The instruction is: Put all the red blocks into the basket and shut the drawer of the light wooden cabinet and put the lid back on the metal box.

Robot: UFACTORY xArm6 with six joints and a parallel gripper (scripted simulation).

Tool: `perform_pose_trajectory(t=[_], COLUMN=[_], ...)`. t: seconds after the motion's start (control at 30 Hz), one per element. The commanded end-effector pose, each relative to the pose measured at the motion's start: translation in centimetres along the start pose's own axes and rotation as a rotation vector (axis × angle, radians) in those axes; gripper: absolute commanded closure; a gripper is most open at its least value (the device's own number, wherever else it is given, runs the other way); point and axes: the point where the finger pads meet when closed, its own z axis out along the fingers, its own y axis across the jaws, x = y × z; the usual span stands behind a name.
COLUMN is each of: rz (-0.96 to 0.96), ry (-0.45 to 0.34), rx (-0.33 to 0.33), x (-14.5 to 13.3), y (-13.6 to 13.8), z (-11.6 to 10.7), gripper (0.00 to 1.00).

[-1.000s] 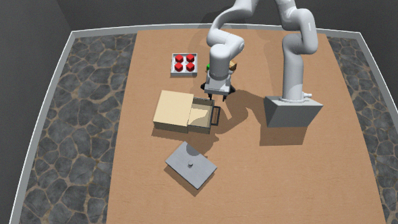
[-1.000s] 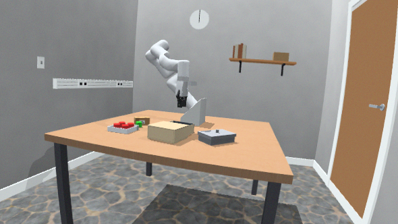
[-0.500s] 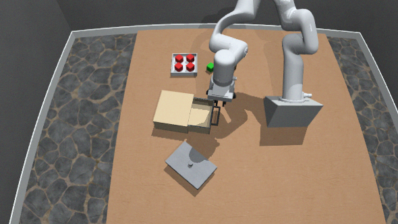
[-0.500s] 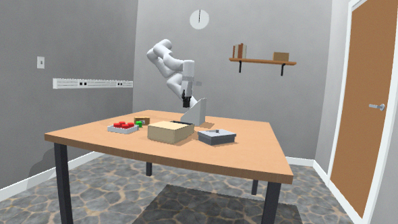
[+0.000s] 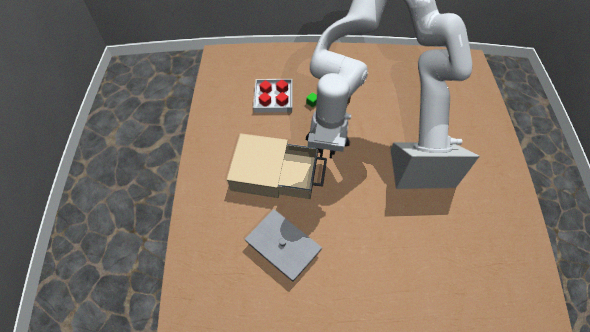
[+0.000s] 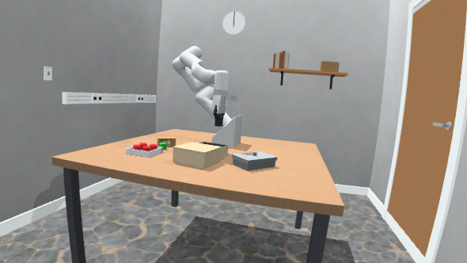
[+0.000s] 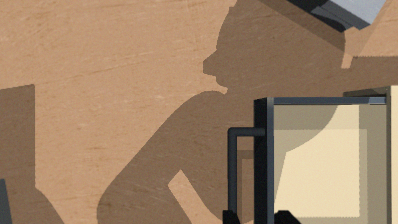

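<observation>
Several red blocks sit in the white basket at the back left. The light wooden cabinet stands mid-table with its drawer pulled out; the part of the drawer I see holds nothing. My gripper hangs above the drawer's dark handle, fingers narrowed but apart, holding nothing. The grey metal box stands in front with its knobbed lid on it.
A green block lies right of the basket. A small brown box stands behind it, hidden by the arm in the overhead view. The robot base stands to the right of the drawer.
</observation>
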Motion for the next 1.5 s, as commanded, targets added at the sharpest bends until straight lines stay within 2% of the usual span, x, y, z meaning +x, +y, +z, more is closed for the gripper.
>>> perform_pose_trajectory(t=[0.0, 0.8, 1.47], rz=[0.001, 0.001, 0.001], ry=[0.003, 0.003, 0.003], rx=[-0.002, -0.003, -0.003], x=[0.1, 0.1, 0.1], y=[0.1, 0.1, 0.1], z=[-0.1, 0.3, 4.4], gripper=[0.76, 0.76, 0.76])
